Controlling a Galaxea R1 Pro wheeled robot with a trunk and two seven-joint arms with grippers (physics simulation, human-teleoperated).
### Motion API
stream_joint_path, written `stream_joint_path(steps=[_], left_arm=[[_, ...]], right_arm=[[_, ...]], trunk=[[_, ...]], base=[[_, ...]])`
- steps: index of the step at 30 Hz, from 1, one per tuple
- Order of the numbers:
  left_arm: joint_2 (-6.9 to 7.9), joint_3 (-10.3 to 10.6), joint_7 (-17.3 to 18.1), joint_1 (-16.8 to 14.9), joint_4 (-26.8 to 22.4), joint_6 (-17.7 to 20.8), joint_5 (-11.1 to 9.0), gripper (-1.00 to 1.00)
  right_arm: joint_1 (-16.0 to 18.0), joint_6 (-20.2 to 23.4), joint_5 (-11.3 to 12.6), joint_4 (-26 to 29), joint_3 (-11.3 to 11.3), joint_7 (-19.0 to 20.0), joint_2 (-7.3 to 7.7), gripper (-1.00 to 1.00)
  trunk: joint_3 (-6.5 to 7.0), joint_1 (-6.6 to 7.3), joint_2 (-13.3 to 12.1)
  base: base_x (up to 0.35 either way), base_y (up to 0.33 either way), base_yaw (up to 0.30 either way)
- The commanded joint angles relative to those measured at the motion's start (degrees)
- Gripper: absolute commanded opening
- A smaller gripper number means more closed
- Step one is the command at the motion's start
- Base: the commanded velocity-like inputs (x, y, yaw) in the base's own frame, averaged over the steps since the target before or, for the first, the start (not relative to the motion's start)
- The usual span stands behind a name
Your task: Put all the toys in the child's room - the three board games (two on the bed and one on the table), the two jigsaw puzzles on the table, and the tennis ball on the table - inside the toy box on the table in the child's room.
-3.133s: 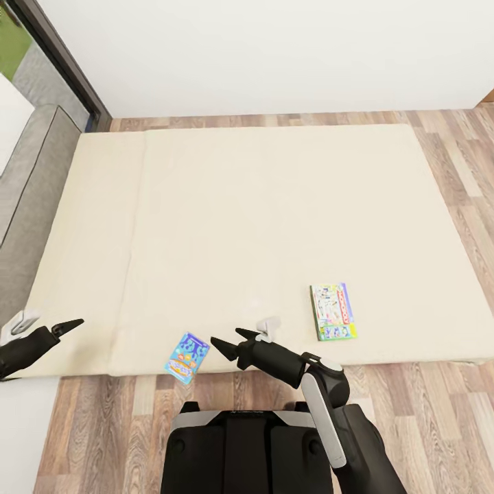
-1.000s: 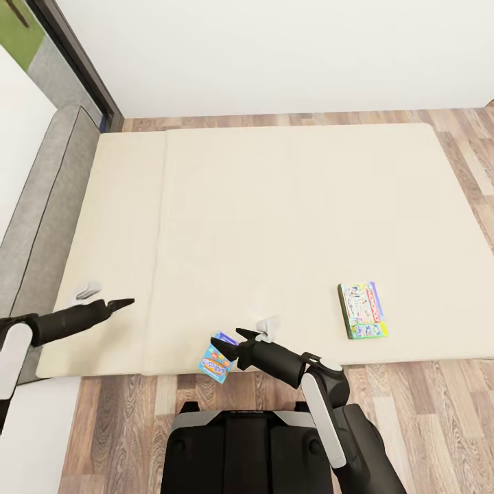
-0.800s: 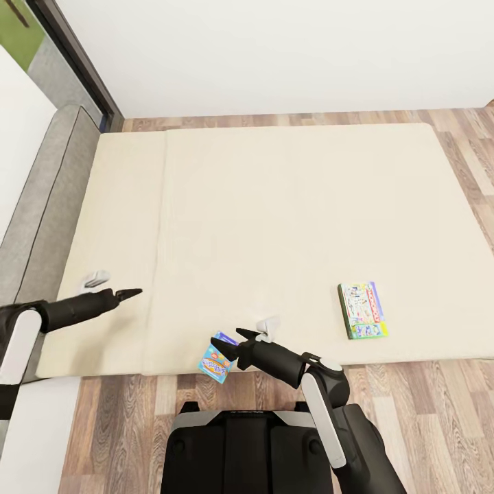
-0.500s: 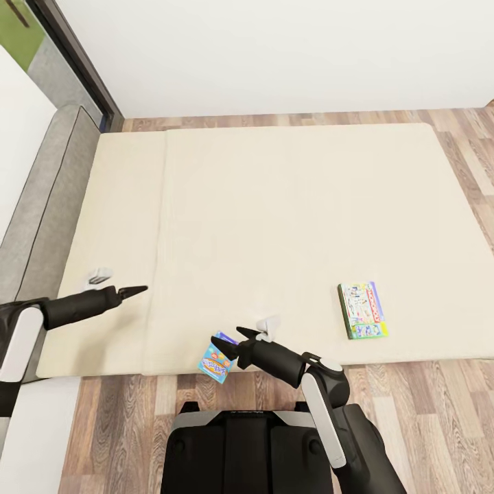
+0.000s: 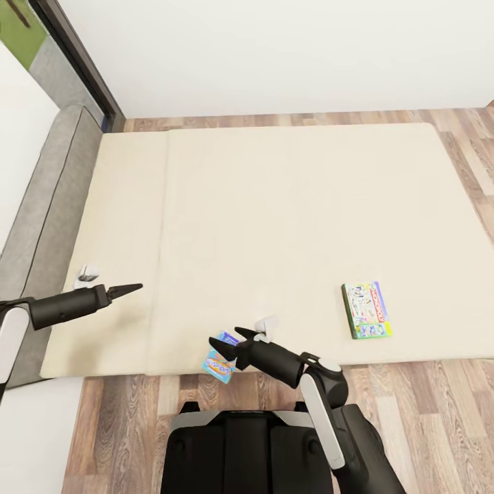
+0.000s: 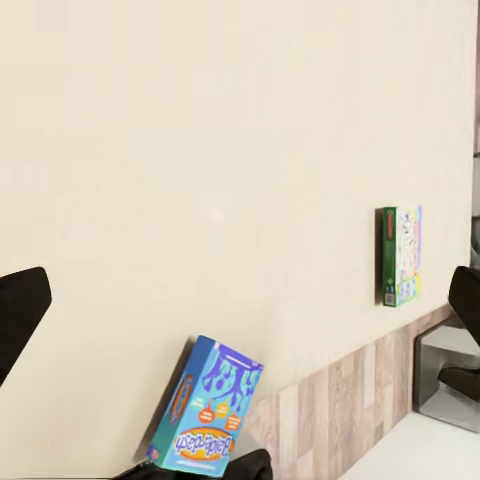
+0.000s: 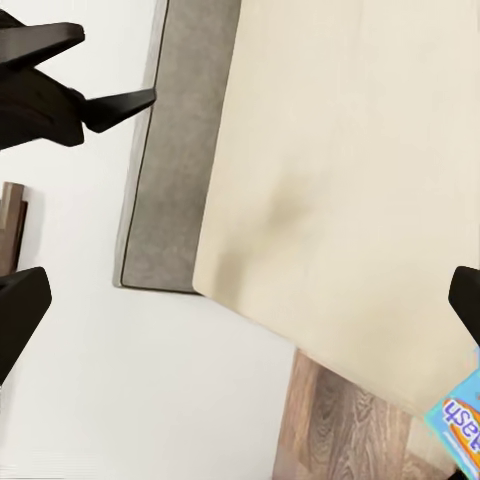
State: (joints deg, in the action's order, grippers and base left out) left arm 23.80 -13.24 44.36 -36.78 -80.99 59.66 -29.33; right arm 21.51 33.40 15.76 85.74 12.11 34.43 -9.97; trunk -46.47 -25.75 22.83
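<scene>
The small blue board game lies flat at the near rim of the bed, beneath my right gripper, which is open. In the left wrist view the blue board game lies flat too. The white Monopoly board game lies flat on the mattress further right, also in view as the Monopoly board game. My left gripper hovers open over the mattress's left part, well apart from both boxes. The toy box, table, puzzles and tennis ball are out of view.
A grey headboard runs along the bed's left side, with a dark door frame behind it. Wood floor borders the bed at the front and right. A white wall stands behind. My base is against the bed's front.
The blue game lay flat 3.1 s ago and still lies flat now. My left gripper has come forward over the mattress. The view has shifted slightly.
</scene>
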Motion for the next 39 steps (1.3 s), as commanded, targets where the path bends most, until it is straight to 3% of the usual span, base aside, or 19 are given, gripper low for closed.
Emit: stream_joint_path(steps=[1, 10, 25, 39], left_arm=[[0.03, -0.1, 0.4, 0.0, 0.0, 0.2, 0.2, 1.00], [0.10, -0.5, 0.5, 0.0, 0.0, 0.2, 0.2, 1.00], [0.11, -0.9, 0.5, 0.0, 0.0, 0.2, 0.3, 1.00], [0.37, -1.8, 0.7, 0.0, 0.0, 0.3, 0.0, 1.00]], right_arm=[[0.0, 0.4, 0.4, 0.1, 0.2, 0.0, -0.03, 1.00], [0.0, 0.4, 0.3, 0.1, 1.5, -0.1, -0.03, 1.00], [0.0, 0.4, 0.3, 0.1, 1.6, -0.1, -0.03, 1.00], [0.0, 0.4, 0.4, 0.2, 1.6, -0.1, -0.03, 1.00]], trunk=[[-0.06, -0.03, 0.1], [-0.06, -0.03, 0.1], [-0.06, -0.03, 0.1], [-0.06, -0.03, 0.1]], base=[[0.000, 0.175, 0.000], [0.000, 0.078, 0.000], [0.000, 0.098, 0.000], [0.000, 0.211, 0.000]])
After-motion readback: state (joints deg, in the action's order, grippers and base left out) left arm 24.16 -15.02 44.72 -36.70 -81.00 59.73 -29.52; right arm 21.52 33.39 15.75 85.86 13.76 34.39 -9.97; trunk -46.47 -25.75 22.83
